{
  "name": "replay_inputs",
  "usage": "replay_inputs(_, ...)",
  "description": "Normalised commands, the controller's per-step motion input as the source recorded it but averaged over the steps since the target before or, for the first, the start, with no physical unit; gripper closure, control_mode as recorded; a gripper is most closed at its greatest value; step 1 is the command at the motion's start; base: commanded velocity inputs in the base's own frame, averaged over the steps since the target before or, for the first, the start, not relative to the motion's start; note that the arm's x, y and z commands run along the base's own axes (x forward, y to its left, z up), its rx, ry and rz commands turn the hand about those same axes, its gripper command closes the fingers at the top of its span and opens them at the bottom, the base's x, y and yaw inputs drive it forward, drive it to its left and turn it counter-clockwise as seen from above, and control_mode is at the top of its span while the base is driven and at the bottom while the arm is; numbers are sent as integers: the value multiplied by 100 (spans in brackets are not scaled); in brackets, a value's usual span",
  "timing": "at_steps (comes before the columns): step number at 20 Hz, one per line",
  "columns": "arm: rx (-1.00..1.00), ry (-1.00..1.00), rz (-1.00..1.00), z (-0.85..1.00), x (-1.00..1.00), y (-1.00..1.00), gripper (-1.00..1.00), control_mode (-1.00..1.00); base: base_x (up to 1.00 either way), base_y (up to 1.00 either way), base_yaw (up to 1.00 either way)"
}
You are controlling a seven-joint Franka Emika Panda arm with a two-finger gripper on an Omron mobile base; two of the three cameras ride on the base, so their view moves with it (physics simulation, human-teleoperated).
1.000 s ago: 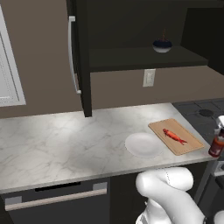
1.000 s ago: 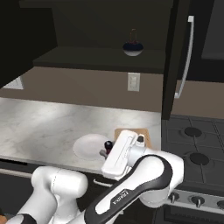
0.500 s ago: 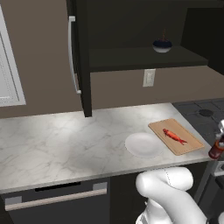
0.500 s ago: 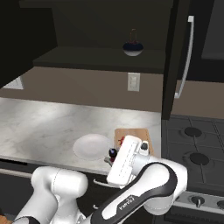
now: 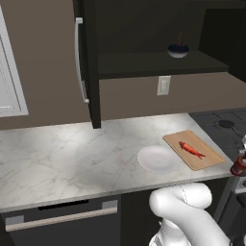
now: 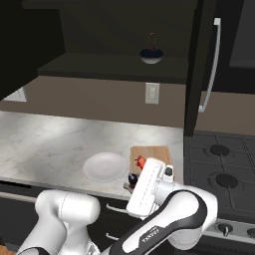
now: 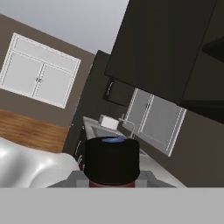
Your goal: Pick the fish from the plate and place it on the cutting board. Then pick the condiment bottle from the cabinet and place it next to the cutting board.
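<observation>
Left base view: the fish (image 5: pixel 191 149) lies on the cutting board (image 5: pixel 178 141) at the counter's (image 5: pixel 62 158) right end, with the plate (image 5: pixel 156 159) just beside the board; the condiment bottle (image 5: pixel 238 164) hangs off the counter's front right corner.

Right base view: the gripper (image 6: pixel 132 183) holds the bottle before the counter's front edge.

Hand view: the fingers clamp the bottle's black cap (image 7: pixel 111 160). No lettering is legible.

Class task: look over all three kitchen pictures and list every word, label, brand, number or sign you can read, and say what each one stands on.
No text can be read in these pictures.
Condiment bottle: its label is too small and blurred to read.
Stove knobs: any markings are too small to tell.
Cabinet, cutting board, plate and wall outlet: plain, no writing.
</observation>
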Motion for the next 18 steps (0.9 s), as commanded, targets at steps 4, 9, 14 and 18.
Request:
replay_inputs(4, 0, -1, 0, -11, 8, -9, 100, -100, 0, 0, 0)
replay_inputs(9, 1, 0, -1, -14, 23, -8, 100, -100, 0, 0, 0)
replay_inputs(14, 1, 0, -4, -21, 37, -3, 100, -100, 0, 0, 0)
replay_inputs(18, 0, 0, -5, -21, 31, -7, 100, -100, 0, 0, 0)
